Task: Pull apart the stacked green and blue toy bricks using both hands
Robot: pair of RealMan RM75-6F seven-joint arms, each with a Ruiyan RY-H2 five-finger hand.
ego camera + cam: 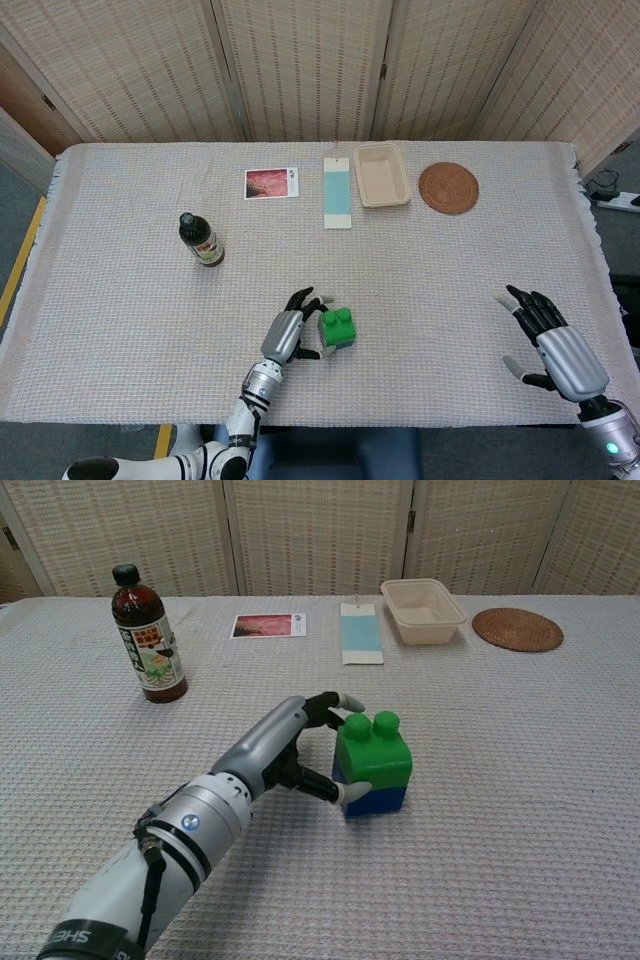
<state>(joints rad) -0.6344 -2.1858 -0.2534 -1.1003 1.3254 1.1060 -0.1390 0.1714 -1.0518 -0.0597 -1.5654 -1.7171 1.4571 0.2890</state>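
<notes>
A green brick (373,757) sits stacked on a blue brick (378,800) on the cloth at front centre; the stack (338,327) also shows in the head view. My left hand (288,748) is against the stack's left side. Its fingers (338,700) touch the green brick's top edge and its thumb presses the front where the two bricks meet, so it pinches the stack. In the head view, the left hand (289,335) lies just left of the bricks. My right hand (551,340) hovers far to the right with fingers spread, holding nothing.
A dark bottle (148,638) stands at the left. At the back lie a photo card (268,626), a pale blue strip (361,640), a beige tray (424,610) and a round woven mat (517,629). The table's right edge (610,290) is close to my right hand.
</notes>
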